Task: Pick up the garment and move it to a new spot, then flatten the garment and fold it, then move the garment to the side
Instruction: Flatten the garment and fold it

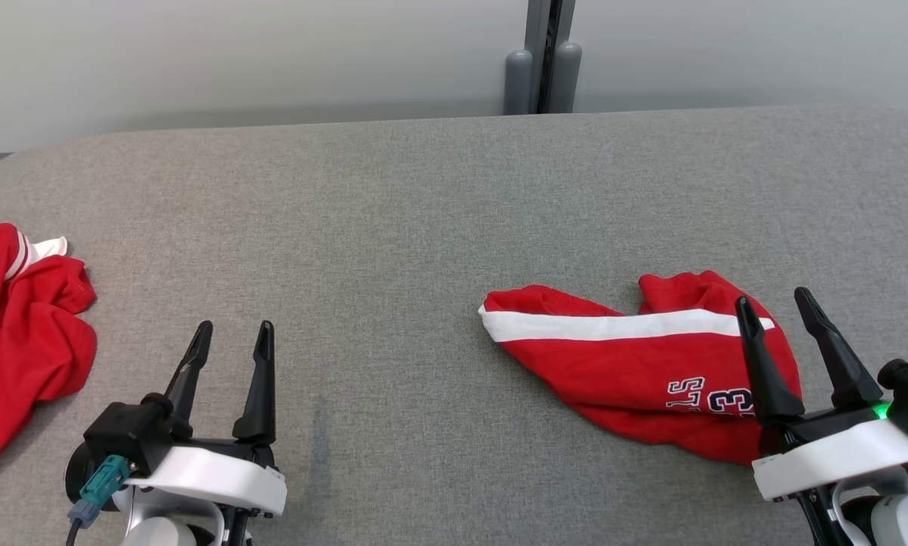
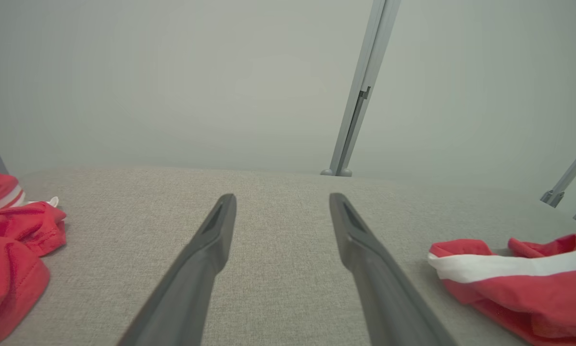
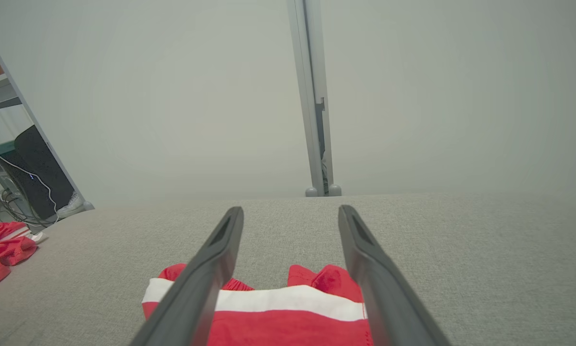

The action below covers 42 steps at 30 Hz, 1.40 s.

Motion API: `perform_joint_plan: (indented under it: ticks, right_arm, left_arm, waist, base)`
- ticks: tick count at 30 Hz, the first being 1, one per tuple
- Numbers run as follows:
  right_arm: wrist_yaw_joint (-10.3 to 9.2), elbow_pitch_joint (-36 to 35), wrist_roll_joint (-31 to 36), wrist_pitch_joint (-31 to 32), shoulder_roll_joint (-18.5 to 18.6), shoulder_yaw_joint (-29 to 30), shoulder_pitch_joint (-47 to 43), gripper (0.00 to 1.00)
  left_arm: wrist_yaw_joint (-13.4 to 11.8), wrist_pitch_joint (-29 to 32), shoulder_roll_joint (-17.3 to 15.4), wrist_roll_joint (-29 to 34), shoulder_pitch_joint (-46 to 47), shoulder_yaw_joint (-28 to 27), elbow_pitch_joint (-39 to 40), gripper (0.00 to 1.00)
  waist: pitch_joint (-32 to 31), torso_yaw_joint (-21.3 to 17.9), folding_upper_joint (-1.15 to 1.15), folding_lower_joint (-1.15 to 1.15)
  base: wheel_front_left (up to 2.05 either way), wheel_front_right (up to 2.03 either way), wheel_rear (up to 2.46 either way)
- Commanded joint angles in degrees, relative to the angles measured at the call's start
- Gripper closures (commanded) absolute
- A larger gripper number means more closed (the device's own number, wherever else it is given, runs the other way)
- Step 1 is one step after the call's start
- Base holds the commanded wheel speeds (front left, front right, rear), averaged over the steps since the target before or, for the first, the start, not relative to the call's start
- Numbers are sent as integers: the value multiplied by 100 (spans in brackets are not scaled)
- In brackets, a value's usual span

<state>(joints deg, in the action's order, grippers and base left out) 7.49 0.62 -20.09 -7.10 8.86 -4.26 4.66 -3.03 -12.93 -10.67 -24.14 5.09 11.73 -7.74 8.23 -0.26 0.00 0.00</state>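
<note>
From the head: red garment (image 1: pixel 613 364) with white stripe and dark lettering, crumpled on the right part of the grey table (image 1: pixel 424 227). Right gripper (image 1: pixel 772 297) over its right end, fingers parted, nothing held; perhaps brushing the cloth, hard to tell from here. Left gripper (image 1: pixel 236 326) at lower left, likewise spread and empty, over bare table. Red heap (image 1: pixel 14 334) at the far left edge, well apart from the garment.

From the left wrist: left gripper (image 2: pixel 282 197) spread wide above bare table (image 2: pixel 278 259); heap (image 2: pixel 9 259) at left, garment (image 2: pixel 533 293) at right.

From the right wrist: right gripper (image 3: pixel 290 210) parted; garment (image 3: pixel 288 327) below and between the fingers, stripe running across; heap (image 3: pixel 2 245) far left.
</note>
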Motion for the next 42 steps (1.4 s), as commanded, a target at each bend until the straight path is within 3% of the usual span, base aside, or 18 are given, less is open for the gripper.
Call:
perform_joint_plan:
  ticks: [1,9,15,22,36,37,38,42]
  right_arm:
    - [1,-37,52,-6,-1,28,-26,0]
    - [1,-90,45,2,-8,126,36,0]
    - [1,-118,-2,15,3,74,211,0]
    - [1,-30,-66,-69,-26,-57,386,0]
    - [1,323,-266,-370,-84,-207,557,0]
    - [1,341,-269,-377,-90,-209,558,0]
    - [1,362,-286,-394,-93,-216,569,0]
    - [1,441,-305,-449,-84,-203,571,0]
  left_arm:
    - [-19,-4,-56,2,25,-14,25,0]
    - [123,83,-45,97,306,232,39,0]
    - [607,512,3,274,1014,868,-210,0]
    - [947,1064,58,281,1606,1536,-838,0]
    - [1056,1419,37,-307,2449,2275,-1928,0]
    - [1057,1411,25,-360,2483,2328,-1958,64]
    - [1056,1388,6,-406,2511,2368,-1975,100]
    - [1052,1269,-48,-537,2510,2350,-2034,100]
  waist:
    - [8,0,0,0]
    - [143,-27,0,0]
    - [453,-197,0,0]
    - [712,-533,0,0]
    - [1005,-1097,0,0]
    - [1005,-1111,0,0]
    - [1004,-1122,0,0]
    - [967,-1108,0,0]
  base:
    - [0,0,0]
    - [0,0,0]
    - [0,0,0]
    - [0,0,0]
    - [0,0,0]
    - [0,0,0]
    - [0,0,0]
    - [0,0,0]
